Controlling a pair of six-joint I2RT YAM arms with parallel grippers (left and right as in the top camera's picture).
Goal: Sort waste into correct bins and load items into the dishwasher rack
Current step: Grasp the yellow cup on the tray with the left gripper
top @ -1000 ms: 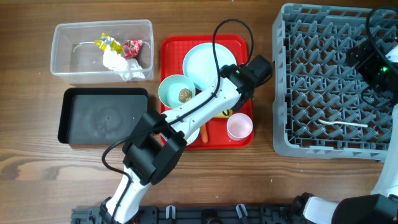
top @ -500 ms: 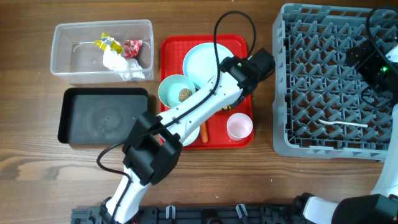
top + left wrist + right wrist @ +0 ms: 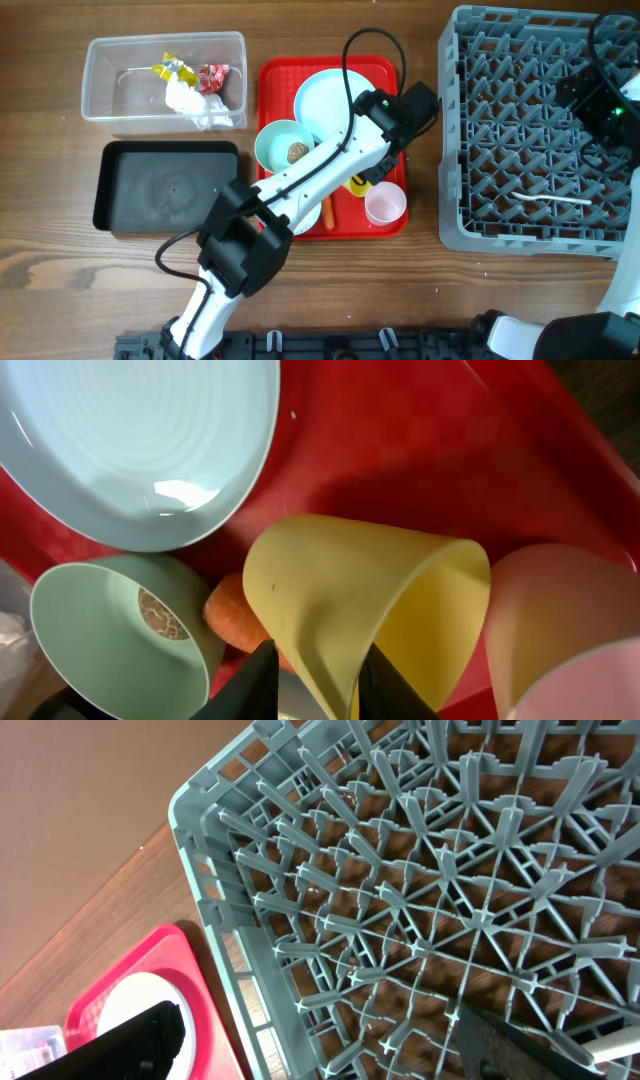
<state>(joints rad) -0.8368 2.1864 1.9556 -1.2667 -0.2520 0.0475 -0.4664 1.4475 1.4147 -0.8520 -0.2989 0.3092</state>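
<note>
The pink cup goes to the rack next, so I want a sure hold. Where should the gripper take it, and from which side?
Take the pink cup by its rim wall from above, one finger inside, one outside: it stands upright with its mouth open upward. Probably pinch the side facing the dishwasher rack, since the yellow cup crowds the opposite side.

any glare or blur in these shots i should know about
Left wrist: a white glare spot on the light-blue plate, and the pink cup is soft at close range; overhead: even light, sharp; right wrist: the dishwasher rack is crisp.
</note>
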